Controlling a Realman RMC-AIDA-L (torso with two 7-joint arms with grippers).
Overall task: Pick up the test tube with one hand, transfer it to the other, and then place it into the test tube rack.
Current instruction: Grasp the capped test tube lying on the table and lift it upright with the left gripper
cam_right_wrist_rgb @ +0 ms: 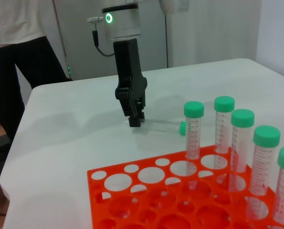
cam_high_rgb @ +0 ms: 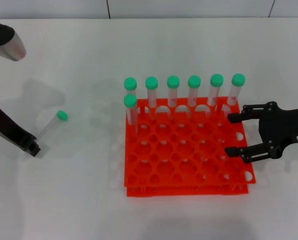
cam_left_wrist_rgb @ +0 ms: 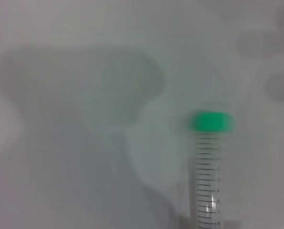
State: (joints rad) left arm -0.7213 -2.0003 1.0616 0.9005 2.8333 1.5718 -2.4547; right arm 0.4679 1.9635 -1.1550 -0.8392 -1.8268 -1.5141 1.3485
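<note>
My left fingers (cam_high_rgb: 34,149) are down on the white surface (cam_high_rgb: 73,200) near its left edge, closed on the clear end of the test tube (cam_high_rgb: 52,124), which lies flat with its green cap pointing toward the orange test tube rack (cam_high_rgb: 189,165). My right fingers (cam_high_rgb: 232,135) hover spread open over the rack's right edge, holding nothing, beside the 7 capped tubes (cam_high_rgb: 194,90) standing in its far rows.

A white table (cam_high_rgb: 78,200) carries everything. The orange-red test tube rack (cam_high_rgb: 189,165) stands directly on it. To the left of the rack, well apart from it, the green-capped test tube (cam_high_rgb: 52,124) lies on the tabletop, its cap pointing toward the rack.
</note>
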